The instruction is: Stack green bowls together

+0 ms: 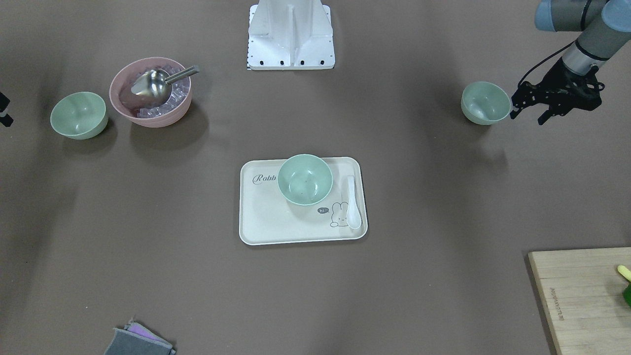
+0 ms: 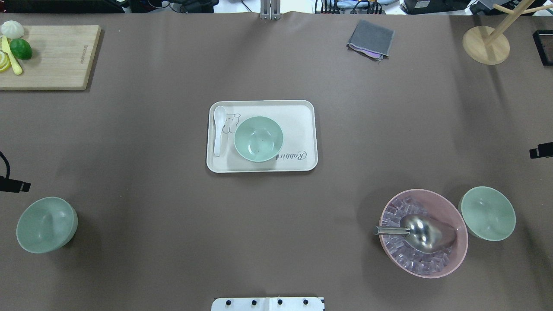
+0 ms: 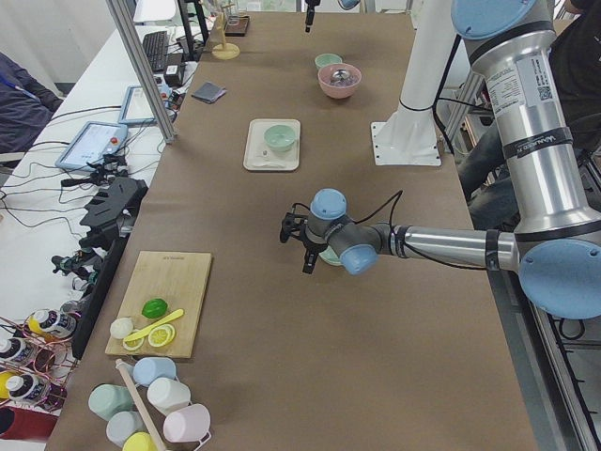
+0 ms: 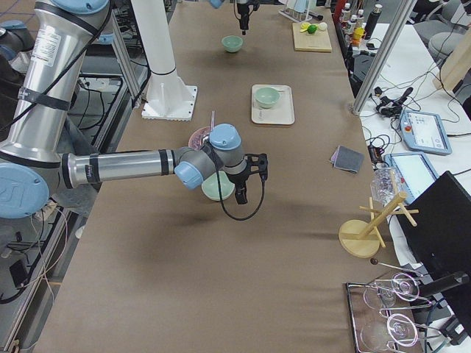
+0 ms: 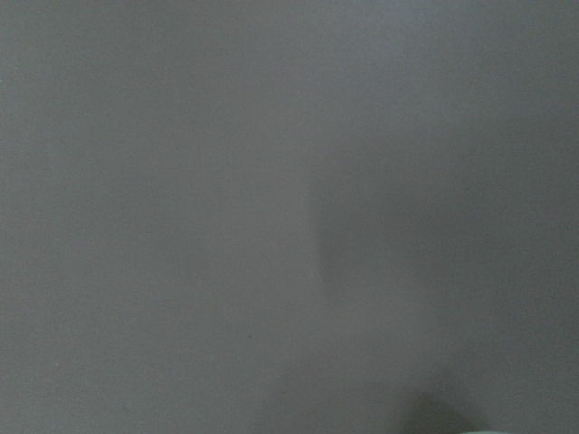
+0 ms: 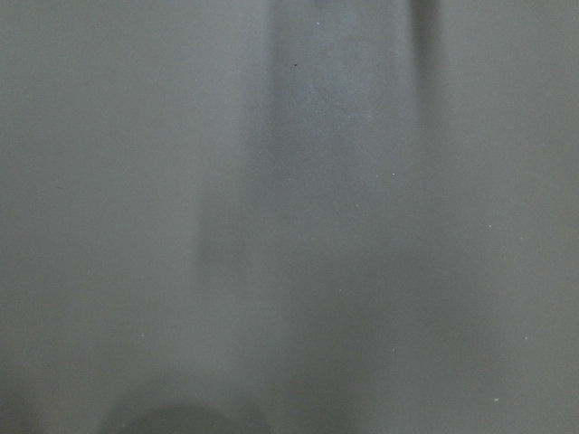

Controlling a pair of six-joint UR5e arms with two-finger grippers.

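On the desk, front-facing view: centre green bowl [image 1: 305,179] sits on the tray [image 1: 276,223]; right-side green bowl [image 1: 485,102] stands just beside the left claw [image 1: 526,118], which is spread wide and grips nothing; left-side green bowl [image 1: 79,115] stands beside the pink bowl [image 1: 158,121]. Overhead view: right claw [image 2: 541,151] only clips the frame edge, so I cannot tell its spread
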